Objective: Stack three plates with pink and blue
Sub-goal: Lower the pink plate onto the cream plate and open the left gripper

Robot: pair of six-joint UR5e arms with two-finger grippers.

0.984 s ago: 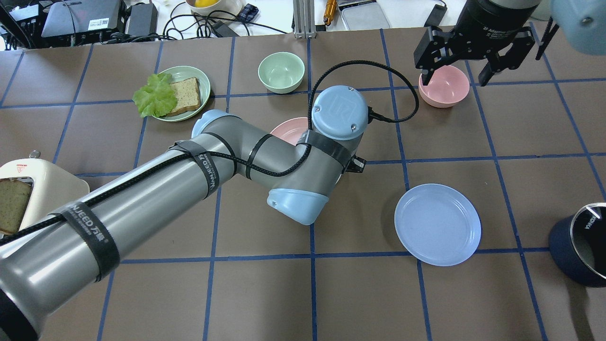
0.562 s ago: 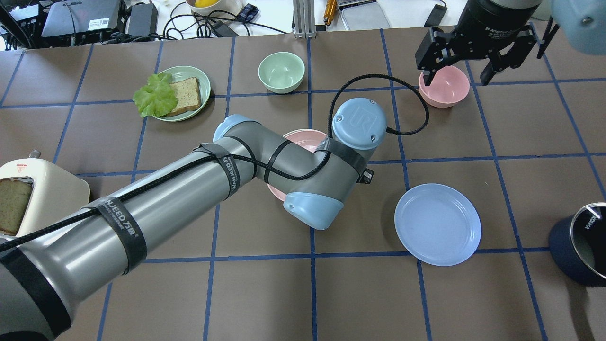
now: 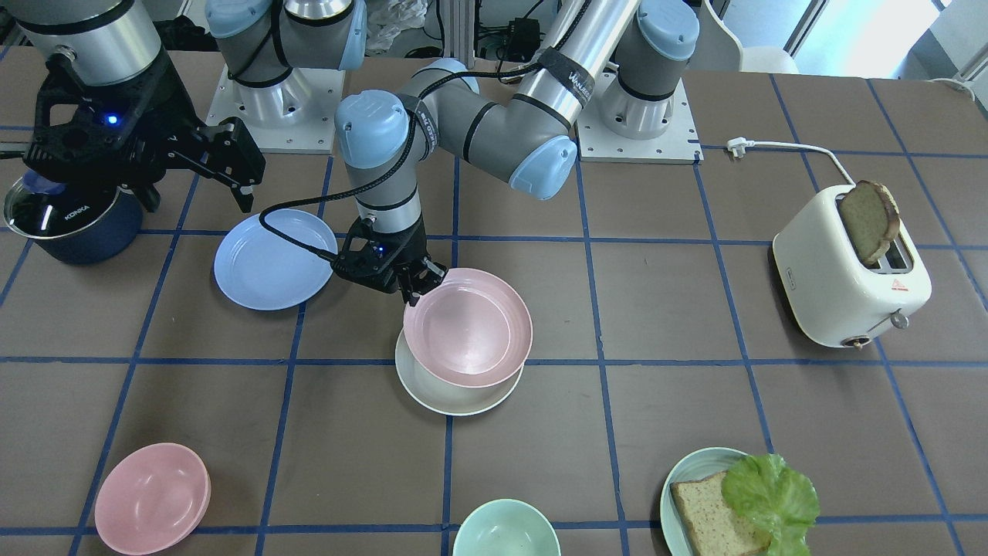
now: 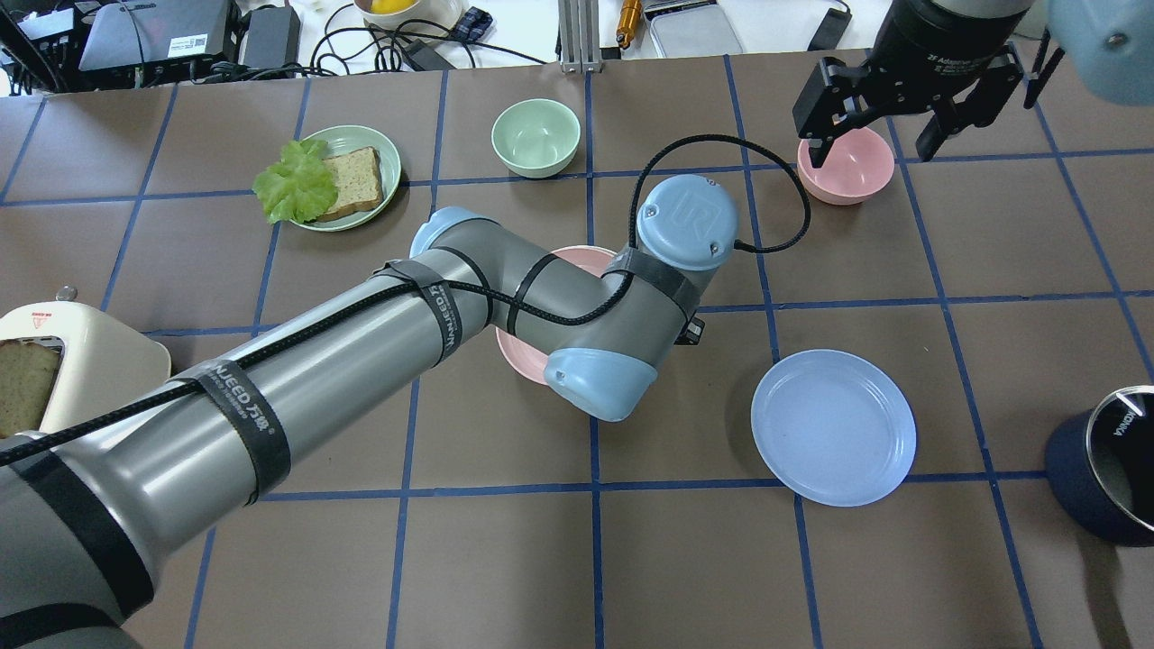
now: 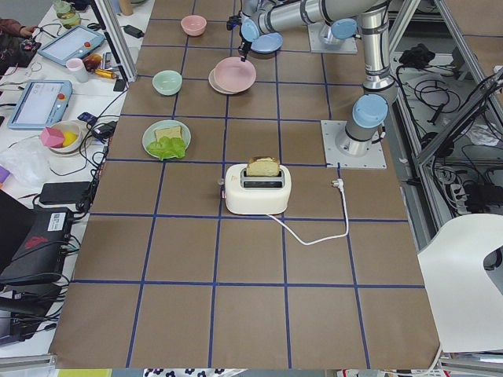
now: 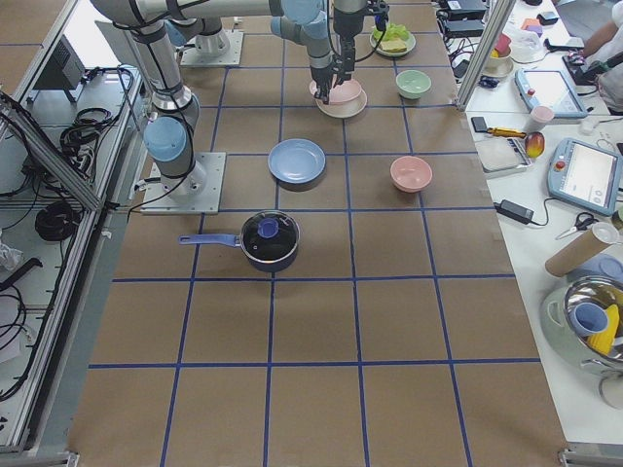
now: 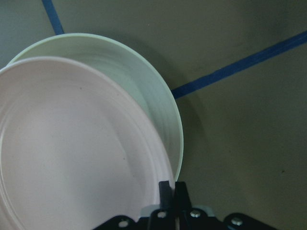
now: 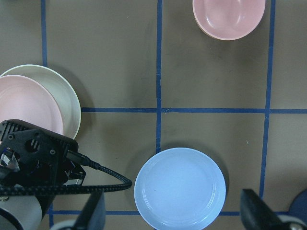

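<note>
My left gripper is clamped on the rim of the pale pink plate, holding it over the cream-white plate near the middle of the table. The pink plate sits off-centre, shifted toward my base, so a crescent of cream shows on the far side. Whether the two touch, I cannot tell. To seat it I judge a short slide away from my base is needed; being round, the plates have no long axis to align.

The light blue plate lies flat and apart, to the right of the pair. My right gripper, fingers spread and empty, hangs above that side, so I judge it the nearer arm for the blue plate.

Count: three plates of the task, two bowls, one pink and one green, one green plate with bread and lettuce, one toaster, one pot.
</note>
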